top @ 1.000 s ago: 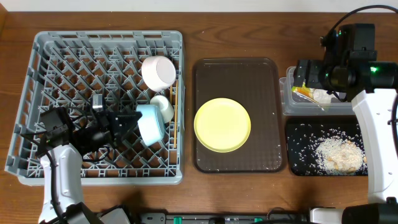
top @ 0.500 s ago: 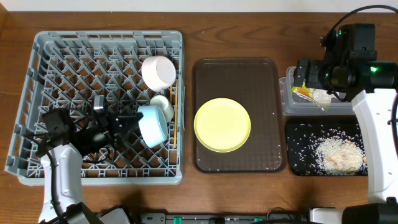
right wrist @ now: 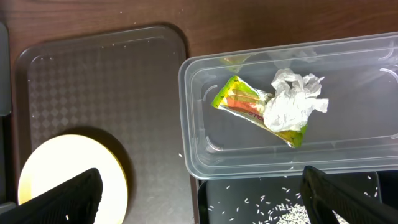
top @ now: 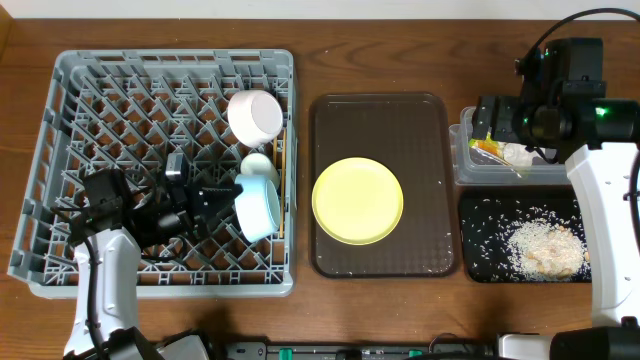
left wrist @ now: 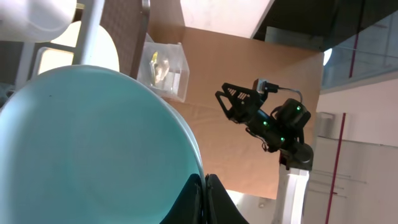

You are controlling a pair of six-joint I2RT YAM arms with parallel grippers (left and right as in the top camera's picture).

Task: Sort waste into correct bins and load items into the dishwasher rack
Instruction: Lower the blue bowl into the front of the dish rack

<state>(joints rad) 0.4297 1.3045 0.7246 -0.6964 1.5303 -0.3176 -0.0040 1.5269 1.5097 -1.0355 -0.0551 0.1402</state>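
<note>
Status | left tool point(top: 225, 196) pinching light blue bowl point(top: 257, 208) in rack point(top: 120, 80) | right tool point(right wrist: 200, 183) spread, empty

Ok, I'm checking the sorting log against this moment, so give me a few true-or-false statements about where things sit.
The yellow plate lies on the brown serving tray. True.
The rice is in the black tray. True.
The snack wrapper and tissue lie in the black tray. False: both are in the clear tub.
The white bowl sits on the serving tray. False: it is in the dishwasher rack.
The right tool is shut on the tissue. False: it is open and empty over the tub.
The left tool grips the light blue bowl within the rack. True.
</note>
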